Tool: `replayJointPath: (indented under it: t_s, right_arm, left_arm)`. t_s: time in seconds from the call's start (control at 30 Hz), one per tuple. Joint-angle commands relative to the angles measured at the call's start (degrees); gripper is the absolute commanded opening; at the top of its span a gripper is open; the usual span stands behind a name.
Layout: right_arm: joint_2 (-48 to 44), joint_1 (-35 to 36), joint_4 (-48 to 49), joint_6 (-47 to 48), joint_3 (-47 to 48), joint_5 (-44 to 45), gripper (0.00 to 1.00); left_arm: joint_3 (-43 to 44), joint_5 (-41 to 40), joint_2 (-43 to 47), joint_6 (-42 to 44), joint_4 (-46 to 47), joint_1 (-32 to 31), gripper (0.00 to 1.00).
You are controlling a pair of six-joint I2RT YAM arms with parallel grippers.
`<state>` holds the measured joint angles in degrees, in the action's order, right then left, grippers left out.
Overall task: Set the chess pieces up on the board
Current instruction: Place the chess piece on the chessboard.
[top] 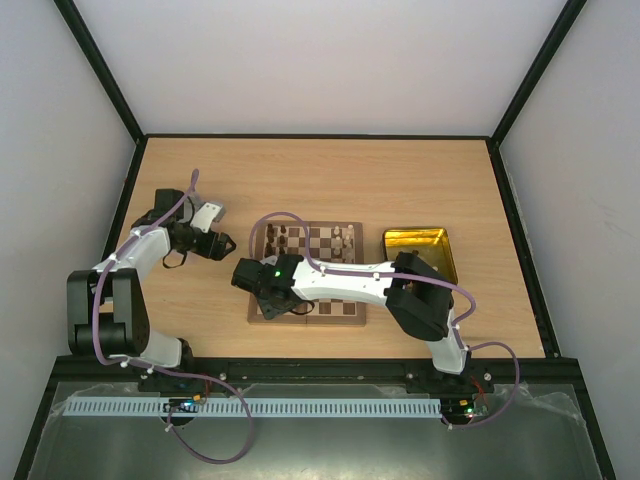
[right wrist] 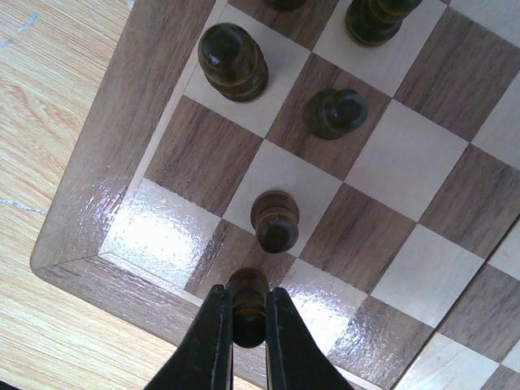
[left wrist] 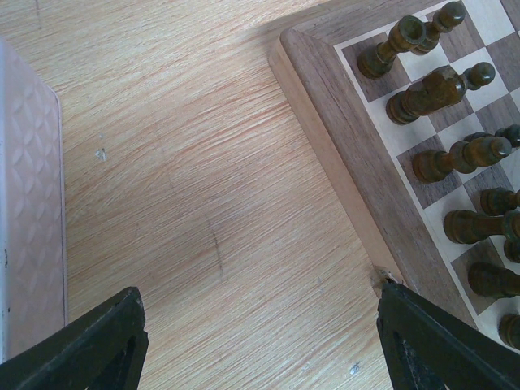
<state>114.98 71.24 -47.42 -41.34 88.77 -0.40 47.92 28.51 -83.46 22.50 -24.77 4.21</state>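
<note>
Plainly, no brand, label or writing can be read anywhere in these views.

At the left edge of the left wrist view lies a pale box with a diamond-embossed face (left wrist: 28, 203). The left gripper (left wrist: 260, 292) is spread wide with nothing in it over bare table. Its right-hand fingertip (left wrist: 398, 305) sits just beside the edge of the square wooden chessboard with dark and tan squares (left wrist: 325, 114). I cannot tell whether they touch. A sideways drift there could shove the board and topple the dark brown turned wooden pieces (left wrist: 431, 89) standing in the upper right of that view.

In the lower centre of the right wrist view, the right gripper (right wrist: 248, 294) is clenched on a dark brown wooden pawn-like piece (right wrist: 248, 284), over the squares at the board's corner. Whether its base has landed is hidden. If it is let go tilted or too high it may fall over. The fingers spreading could also clip the neighbouring dark pawn (right wrist: 275, 219) just beyond.

At the right of the top view, the shiny gold square tin tray (top: 440, 260) lies just beside the board.
</note>
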Motion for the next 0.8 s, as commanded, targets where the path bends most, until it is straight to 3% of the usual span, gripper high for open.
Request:
replayJointPath:
  t_s: [0.0,0.4,0.77]
  right_arm:
    - [0.86,-0.14,0.12,0.21,1.35,0.07,0.04]
    - [1.11,-0.14,0.47,0.30,1.20,-0.47,0.05]
    - [1.50,-0.14,0.14,0.47,1.67,-0.17,0.15]
  left_arm:
    - [-0.54,1.08,-0.59,0.26,-0.27,0.36,0.78]
    - [-0.54,1.17,-0.74,0.26,-0.36,0.36,0.78]
    - [-0.79,1.08,-0.98,0.44,-0.23,0.36,0.79]
